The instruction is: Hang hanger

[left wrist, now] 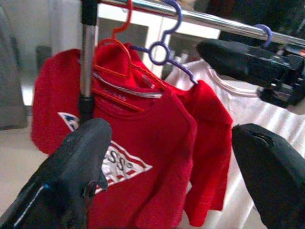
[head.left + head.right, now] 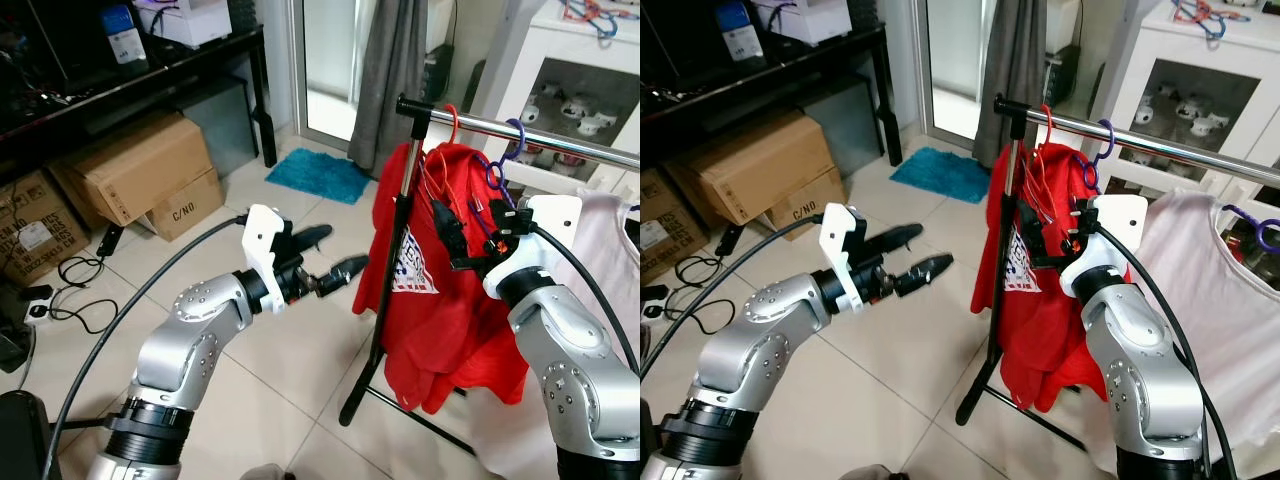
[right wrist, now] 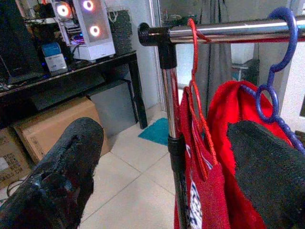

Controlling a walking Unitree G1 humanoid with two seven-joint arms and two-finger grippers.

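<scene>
Two hangers already hooked on rail [image 2: 560, 138]: red hanger [image 2: 450, 125] near rail end, purple hanger [image 2: 512, 145] just beside, both carrying red shirts [image 2: 435, 290]. Right gripper [image 2: 470, 235] spread, empty, close against shirts below rail. Left gripper [image 2: 335, 258] spread, empty, hovering clear of rack. Hang looks done; you likely need only withdraw right gripper without snagging fabric.

A lived-in home room: tiled floor [image 2: 290, 390]; clothes rail [image 2: 560, 140] hung with shirts; cardboard boxes [image 2: 140, 175] under a black desk [image 2: 150, 75]; white china cabinet [image 2: 580, 90]; teal mat [image 2: 318, 175].
</scene>
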